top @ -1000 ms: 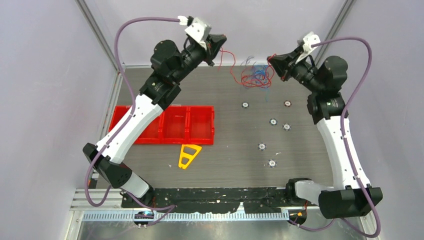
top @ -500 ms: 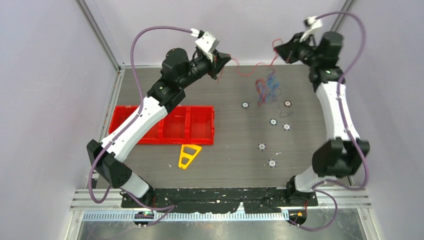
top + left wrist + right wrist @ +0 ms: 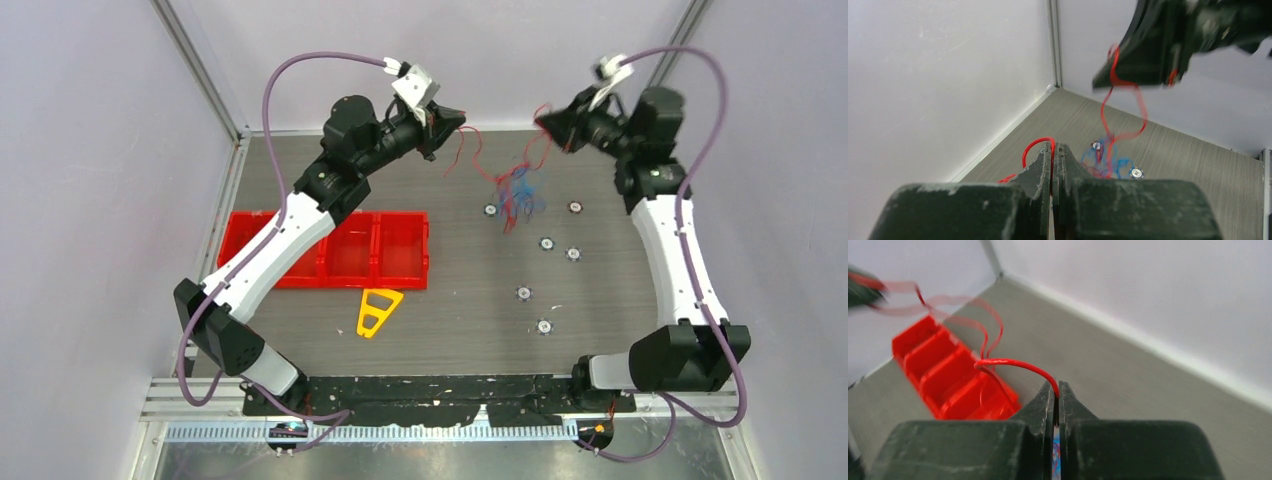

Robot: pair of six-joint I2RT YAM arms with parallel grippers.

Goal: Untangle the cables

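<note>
A tangle of thin red and blue cables (image 3: 514, 188) hangs in the air over the back middle of the table. My left gripper (image 3: 458, 119) is shut on a red cable (image 3: 1034, 146) that loops out of its jaws. My right gripper (image 3: 545, 113) is shut on another red cable (image 3: 1015, 364) and holds it up above the tangle. Both grippers are raised near the back wall, facing each other, with red strands running down to the bundle (image 3: 1108, 160). The right gripper also shows in the left wrist view (image 3: 1103, 82), red cable dangling from it.
A red bin with several compartments (image 3: 330, 250) lies at the left. A yellow triangular piece (image 3: 377, 311) lies in front of it. Several small round discs (image 3: 546, 243) dot the table's right half. The back wall is close behind both grippers.
The right gripper has come down and leftward a little with its red cable. The tangle has shifted left. The left gripper has hardly moved since half a second ago.
</note>
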